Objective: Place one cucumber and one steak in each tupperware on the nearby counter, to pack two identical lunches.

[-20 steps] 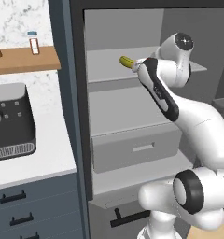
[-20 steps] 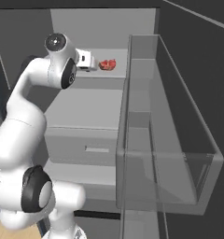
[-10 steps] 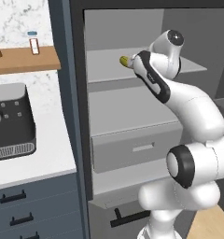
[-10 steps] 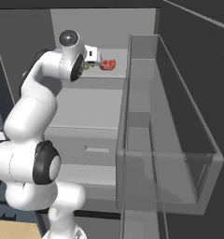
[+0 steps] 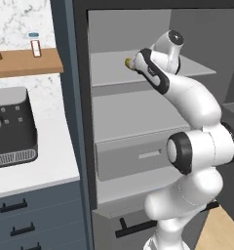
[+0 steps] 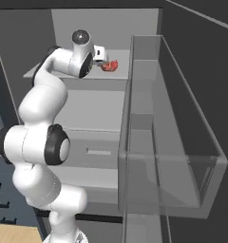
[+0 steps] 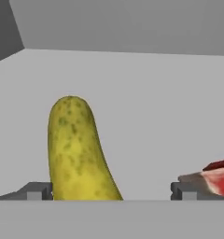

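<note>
The gripper (image 7: 111, 191), jaws spread wide and empty, straddles the cucumber (image 7: 76, 149) beside the steak (image 7: 212, 177).

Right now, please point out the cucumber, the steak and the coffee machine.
cucumber (image 7: 76, 149), hand view, middle of its yellow-green body.
steak (image 6: 110, 66), right base view, its red top.
coffee machine (image 5: 11, 129), left base view, its dark front.

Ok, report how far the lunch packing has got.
Done: nothing visibly packed yet; no tupperware is in sight. In hand: the open claw is on the upper shelf, with the cucumber between its fingers and a steak beside it. Left: grip, carry to the counter, then all the rest.
</note>
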You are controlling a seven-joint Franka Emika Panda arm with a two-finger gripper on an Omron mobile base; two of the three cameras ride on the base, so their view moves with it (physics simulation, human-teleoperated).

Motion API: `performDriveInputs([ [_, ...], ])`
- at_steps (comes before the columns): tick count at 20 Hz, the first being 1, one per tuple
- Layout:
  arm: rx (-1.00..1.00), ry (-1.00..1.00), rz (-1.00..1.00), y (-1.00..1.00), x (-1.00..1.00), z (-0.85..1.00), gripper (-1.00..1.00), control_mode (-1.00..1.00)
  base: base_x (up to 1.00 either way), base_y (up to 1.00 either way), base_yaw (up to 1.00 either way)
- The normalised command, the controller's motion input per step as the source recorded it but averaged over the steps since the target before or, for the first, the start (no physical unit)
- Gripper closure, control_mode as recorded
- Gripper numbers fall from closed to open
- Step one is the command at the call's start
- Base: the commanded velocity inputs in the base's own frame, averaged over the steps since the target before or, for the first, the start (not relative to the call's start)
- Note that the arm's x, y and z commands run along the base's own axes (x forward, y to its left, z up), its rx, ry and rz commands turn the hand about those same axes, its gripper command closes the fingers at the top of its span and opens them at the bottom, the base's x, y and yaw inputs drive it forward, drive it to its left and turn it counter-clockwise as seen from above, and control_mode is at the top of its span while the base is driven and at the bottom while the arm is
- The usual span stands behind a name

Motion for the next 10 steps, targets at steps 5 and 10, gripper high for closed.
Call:
performDriveInputs([
  [5,-0.03,0.02,0.01,0.24,0.03,-0.24,-1.00,-1.00,0.00,0.00,0.00],
  [10,-0.03,0.05,0.00,0.32,-0.01,-0.34,-1.00,-1.00,0.00,0.00,0.00],
])
